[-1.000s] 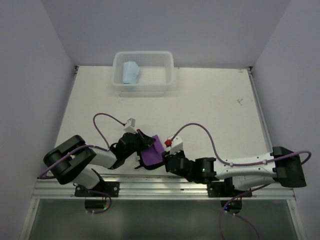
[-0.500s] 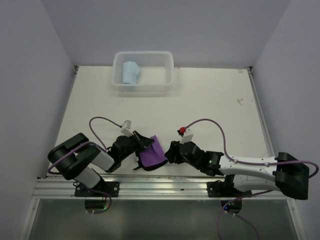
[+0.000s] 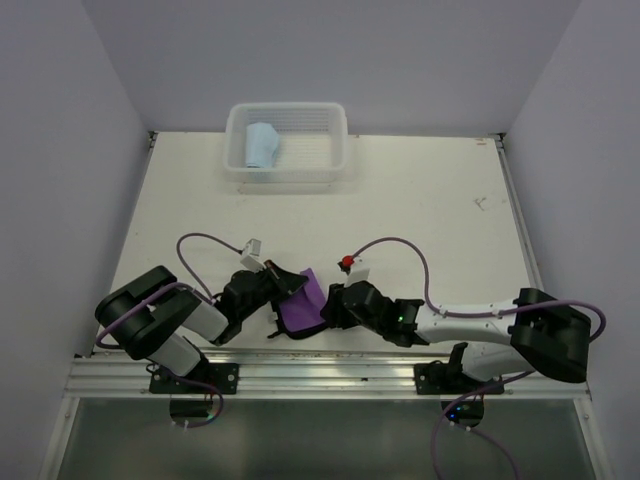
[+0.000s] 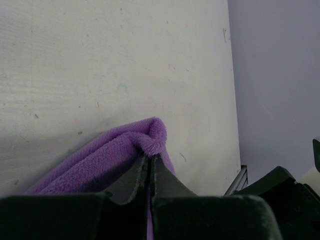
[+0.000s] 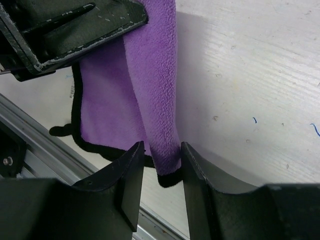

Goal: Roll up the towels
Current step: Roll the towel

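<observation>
Purple towel [image 3: 303, 305] hangs over scuffed white table [image 3: 400, 220], lavender walls [image 3: 330, 50].

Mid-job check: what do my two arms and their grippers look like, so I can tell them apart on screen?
Both match: bulky black joints, white links. The left arm and right arm each trail a purple cable to a white wrist block; only the right's has a red cap. The left gripper and right gripper are black, with flat plate fingers.

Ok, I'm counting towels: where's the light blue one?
Top view: the light blue towel lies in the left part of the white basket at the far edge of the table.
</observation>
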`<state>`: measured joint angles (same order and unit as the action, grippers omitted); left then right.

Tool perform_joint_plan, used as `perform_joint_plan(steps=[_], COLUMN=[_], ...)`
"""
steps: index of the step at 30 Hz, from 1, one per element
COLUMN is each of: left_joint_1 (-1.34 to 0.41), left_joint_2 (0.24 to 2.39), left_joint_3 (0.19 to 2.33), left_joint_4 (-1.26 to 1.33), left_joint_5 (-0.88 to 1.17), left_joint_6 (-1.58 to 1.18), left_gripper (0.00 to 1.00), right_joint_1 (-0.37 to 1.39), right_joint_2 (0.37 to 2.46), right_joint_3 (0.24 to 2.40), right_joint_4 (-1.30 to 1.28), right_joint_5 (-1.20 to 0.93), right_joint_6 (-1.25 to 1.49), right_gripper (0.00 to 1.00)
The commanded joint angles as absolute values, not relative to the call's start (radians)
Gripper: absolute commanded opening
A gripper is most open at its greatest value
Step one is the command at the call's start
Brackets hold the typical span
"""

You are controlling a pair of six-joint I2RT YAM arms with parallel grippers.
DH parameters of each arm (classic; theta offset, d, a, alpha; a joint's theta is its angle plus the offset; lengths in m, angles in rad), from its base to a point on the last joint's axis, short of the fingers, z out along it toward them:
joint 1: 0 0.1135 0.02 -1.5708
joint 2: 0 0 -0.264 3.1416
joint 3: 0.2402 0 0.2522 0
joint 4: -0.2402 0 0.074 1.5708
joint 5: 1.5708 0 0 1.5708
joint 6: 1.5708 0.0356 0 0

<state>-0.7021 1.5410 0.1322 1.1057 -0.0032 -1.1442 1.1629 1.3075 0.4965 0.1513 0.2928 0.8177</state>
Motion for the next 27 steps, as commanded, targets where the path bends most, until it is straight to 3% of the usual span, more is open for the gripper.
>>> perform_joint_plan(steps=[1,12,14,15,18,21,26,27], left_joint_1=[-0.69,-0.689,-0.686,-0.686,-0.683,-0.678,-0.676,-0.676], left_joint_2=[1.534,1.523,1.516,1.503,1.459,1.399,1.319,1.316], left_joint_3=[0.136,0.164,0.173,0.176,0.198,0.225,0.326,0.403], left_joint_4=[1.152,1.076,1.059,1.034,0.956,0.863,0.645,0.506], left_joint_5=[-0.005,0.021,0.023,0.023,0.025,0.018,0.012,0.011], left_joint_6=[-1.149,-1.167,-1.163,-1.163,-1.144,-1.117,-1.029,-1.013], left_gripper=[0.0,0.0,0.09,0.23,0.44,0.57,0.66,0.67], right_joint_1=[1.166,1.258,1.273,1.278,1.293,1.304,1.327,1.334], right_joint_2=[1.312,1.382,1.393,1.394,1.397,1.407,1.427,1.433], right_joint_3=[0.534,0.661,0.675,0.692,0.713,0.732,0.759,0.768], right_joint_4=[0.184,0.031,0.012,-0.023,-0.075,-0.129,-0.19,-0.205], right_joint_5=[0.295,0.436,0.463,0.472,0.514,0.546,0.597,0.612], right_joint_6=[0.796,0.71,0.7,0.693,0.675,0.661,0.646,0.643], right_gripper=[0.38,0.11,0.07,0.06,0.0,0.0,0.0,0.0])
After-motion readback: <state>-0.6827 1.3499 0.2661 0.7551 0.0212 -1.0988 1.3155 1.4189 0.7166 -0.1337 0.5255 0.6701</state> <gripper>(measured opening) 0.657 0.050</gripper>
